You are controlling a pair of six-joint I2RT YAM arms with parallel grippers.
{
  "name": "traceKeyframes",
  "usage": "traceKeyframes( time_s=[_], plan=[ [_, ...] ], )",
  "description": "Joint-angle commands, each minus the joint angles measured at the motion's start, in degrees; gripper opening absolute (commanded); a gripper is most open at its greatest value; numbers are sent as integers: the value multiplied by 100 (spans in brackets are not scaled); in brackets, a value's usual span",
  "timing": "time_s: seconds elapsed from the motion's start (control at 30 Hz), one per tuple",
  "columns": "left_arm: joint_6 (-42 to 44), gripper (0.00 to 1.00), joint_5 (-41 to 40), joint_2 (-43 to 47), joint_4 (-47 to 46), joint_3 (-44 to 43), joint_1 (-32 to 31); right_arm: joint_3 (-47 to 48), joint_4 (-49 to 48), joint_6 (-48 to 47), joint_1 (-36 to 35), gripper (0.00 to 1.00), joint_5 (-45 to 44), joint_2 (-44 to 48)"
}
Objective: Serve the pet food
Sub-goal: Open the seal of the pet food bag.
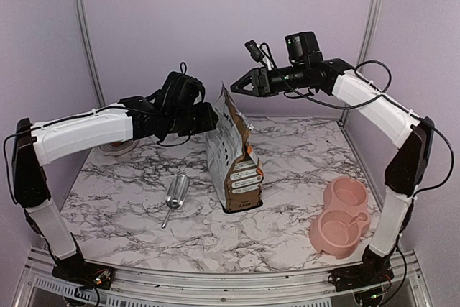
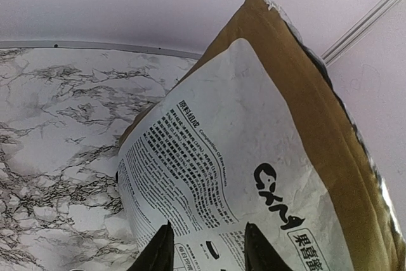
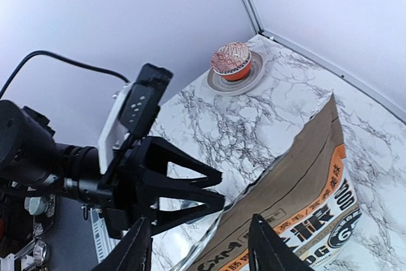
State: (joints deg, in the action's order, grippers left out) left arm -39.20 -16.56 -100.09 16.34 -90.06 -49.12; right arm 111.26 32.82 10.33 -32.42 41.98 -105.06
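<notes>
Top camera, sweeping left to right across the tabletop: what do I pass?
Small dish at the far left → metal scoop → pet food bag → pink double bowl.

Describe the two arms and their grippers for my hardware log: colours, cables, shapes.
Both arms have white shell links with black joints and loose black cables. The left gripper and right gripper are black, with triangular, open-framed fingers. A black camera block with a green light sits on the right wrist.

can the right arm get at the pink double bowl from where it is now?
Probably yes. The pink double bowl sits on bare marble beside the right arm's base; nothing lies on it. The right gripper is open and empty, high by the bag top.
</notes>
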Motion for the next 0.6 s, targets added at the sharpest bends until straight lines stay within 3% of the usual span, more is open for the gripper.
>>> traceKeyframes(
  time_s=[0.0,0.57],
  plan=[
    [183,39,-67,524,-388,366,46,681,753,-93,-135,50,-730,-443],
    [243,39,-34,1187,-951,1498,173,1601,727,495,-277,51,-1779,-1193]
  ],
)
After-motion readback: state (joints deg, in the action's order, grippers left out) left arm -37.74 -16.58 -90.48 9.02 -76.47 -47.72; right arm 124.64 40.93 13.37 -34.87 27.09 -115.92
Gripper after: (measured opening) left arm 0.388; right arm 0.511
